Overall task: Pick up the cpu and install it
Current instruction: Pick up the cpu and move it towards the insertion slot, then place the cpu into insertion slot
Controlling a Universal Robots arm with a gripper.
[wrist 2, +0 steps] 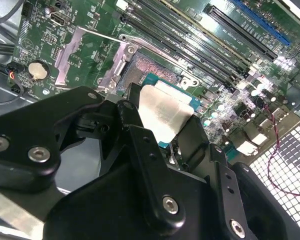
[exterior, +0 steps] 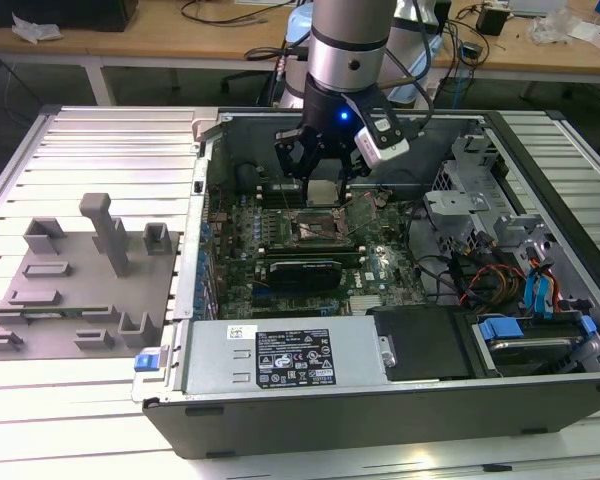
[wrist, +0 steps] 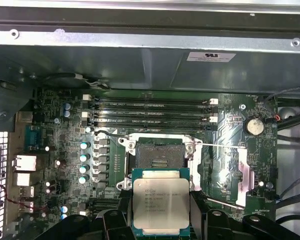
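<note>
My gripper (exterior: pixel 322 172) hangs inside the open computer case (exterior: pixel 210 300), shut on the cpu (exterior: pixel 322 192). The cpu is a flat square chip with a silvery lid, held level a little above the motherboard. The black fingers (wrist 2: pixel 140 145) clamp the cpu (wrist 2: pixel 162 112) by two opposite edges. In the first wrist view the cpu (wrist: pixel 161 204) sits just short of the open socket (wrist: pixel 157 157), not over its middle. The socket's metal load plate (wrist: pixel 240 172) is swung open to one side, with its thin lever lying across. The socket (exterior: pixel 320 228) shows below the gripper in the exterior view.
A grey fixture plate with upright blocks (exterior: pixel 80 280) lies to the exterior view's left of the case. The power supply (exterior: pixel 280 355) lines the near side. Drive cages (exterior: pixel 470 200) and cables (exterior: pixel 500 275) fill the right. Memory slots (wrist: pixel 150 112) run beside the socket.
</note>
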